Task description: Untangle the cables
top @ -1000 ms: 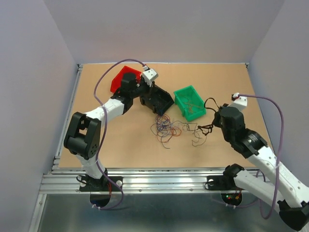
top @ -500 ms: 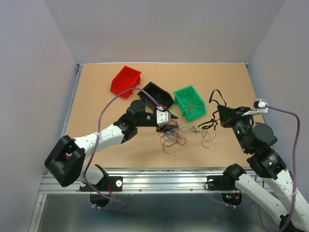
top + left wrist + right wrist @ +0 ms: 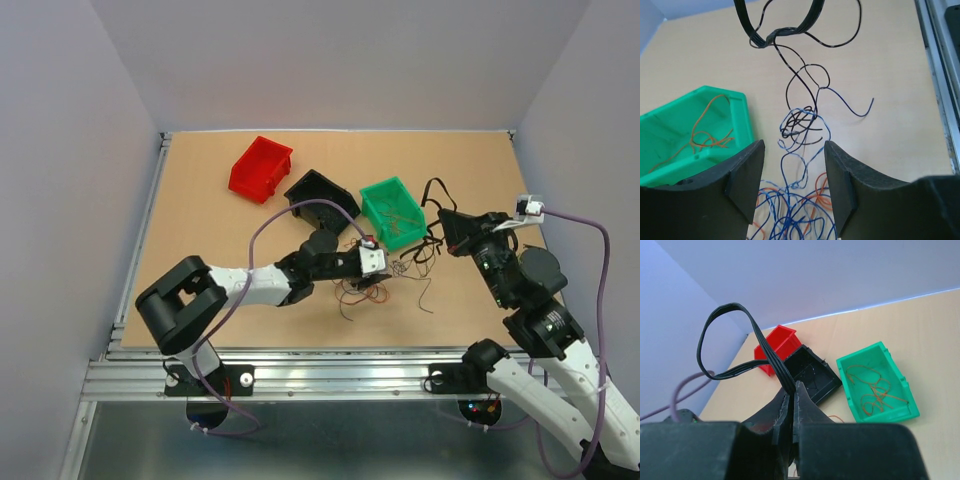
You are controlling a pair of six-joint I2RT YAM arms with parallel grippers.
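The cables [image 3: 385,280] lie as a loose tangle of blue, orange and black strands on the table in front of the green bin. My left gripper [image 3: 374,276] is low over the tangle and open. In the left wrist view its fingers [image 3: 746,180] straddle blue and orange strands [image 3: 790,210] without pinching them. My right gripper [image 3: 447,222] is shut on a looped bundle of black cables [image 3: 735,335], with its tips [image 3: 793,390] pressed together on it. The bundle [image 3: 775,32] hangs above the table, and thin black strands [image 3: 805,85] trail from it down into the tangle.
Three bins stand behind the tangle: a red one [image 3: 260,168], a black one [image 3: 322,195] and a green one [image 3: 393,212] holding orange wires [image 3: 875,385]. A metal rail [image 3: 300,370] runs along the table's near edge.
My left arm has swung from the black bin down to the tangle, and its gripper has opened. My right gripper has drawn the black bundle up.
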